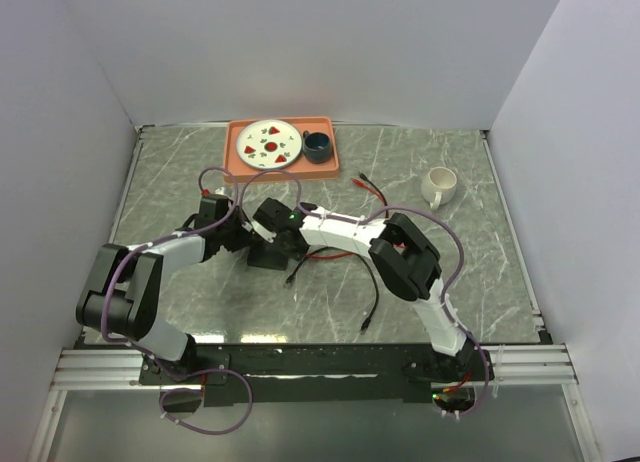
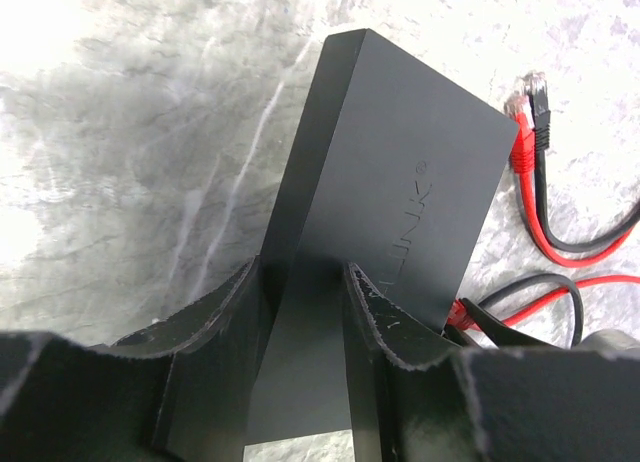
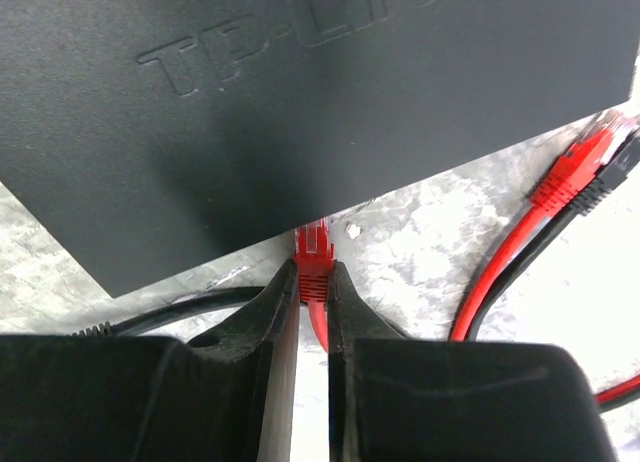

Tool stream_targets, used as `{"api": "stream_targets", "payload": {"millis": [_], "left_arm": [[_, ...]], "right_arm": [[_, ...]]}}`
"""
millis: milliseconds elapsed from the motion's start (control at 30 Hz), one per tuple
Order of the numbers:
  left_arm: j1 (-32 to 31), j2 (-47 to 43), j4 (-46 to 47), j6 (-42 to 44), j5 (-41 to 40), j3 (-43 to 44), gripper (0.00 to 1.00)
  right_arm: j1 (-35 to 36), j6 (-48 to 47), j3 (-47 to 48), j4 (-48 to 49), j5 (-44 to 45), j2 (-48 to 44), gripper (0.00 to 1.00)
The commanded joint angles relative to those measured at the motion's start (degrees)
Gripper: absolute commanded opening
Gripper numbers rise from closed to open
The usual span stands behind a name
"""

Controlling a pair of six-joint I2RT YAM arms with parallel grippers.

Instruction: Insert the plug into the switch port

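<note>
Black fingers [image 2: 215, 327] of the left claw [image 2: 303, 280] fill the bottom of the left wrist view. They squeeze the switch [image 2: 400, 182] from both sides near one end, and the switch sits tilted over the table [image 2: 120, 182]. Past its far side lie two loose cable ends [image 2: 525, 117], one red and one black, close together. The right wrist view shows what that one does not. The right claw [image 3: 313, 282] is nearly shut and pinches the red plug [image 3: 314, 247]. The plug's tip is right at the low edge of the switch. The switch fills the top of this view and has raised letters on it. I cannot tell if the tip is in a port, because the edge hides it. The top view shows the whole table. Both claws meet near the middle, and the switch is a dark shape under them, mostly hidden. Only this view shows the orange tray [image 1: 235, 152] at the back, with a plate [image 1: 270, 142] and a dark cup [image 1: 317, 145] on it. A white mug [image 1: 440, 185] stands off to the right.
</note>
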Motion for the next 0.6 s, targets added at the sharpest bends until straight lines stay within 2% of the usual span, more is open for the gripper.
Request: {"api": "stream_targets", "payload": {"millis": [0, 200, 333, 467, 567], "left_arm": [[-2.42, 1.37, -7.01, -0.53, 4.41, -2.75, 0.31], [-2.50, 2.34, -7.44, 1.40, 4.24, -1.88, 0.34], [-2.50, 2.96, -8.76, 3.77, 2.84, -0.38, 0.41], [-2.50, 3.13, -9.46, 4.65, 1.96, 1.11, 0.54], [-2.50, 3.83, -10.08, 5.88, 1.52, 2.87, 0.55]], "right_arm": [[0.81, -0.33, -3.47, 2.58, 0.02, -2.62, 0.00], [1.07, -0.94, -6.46, 6.62, -0.25, -4.55, 0.00], [1.16, -2.35, -7.61, 8.03, -0.60, -5.87, 0.00], [1.51, -3.84, -9.45, 9.61, -2.96, -7.63, 0.00], [1.69, -4.20, -10.60, 10.50, -3.85, -8.51, 0.00]]}}
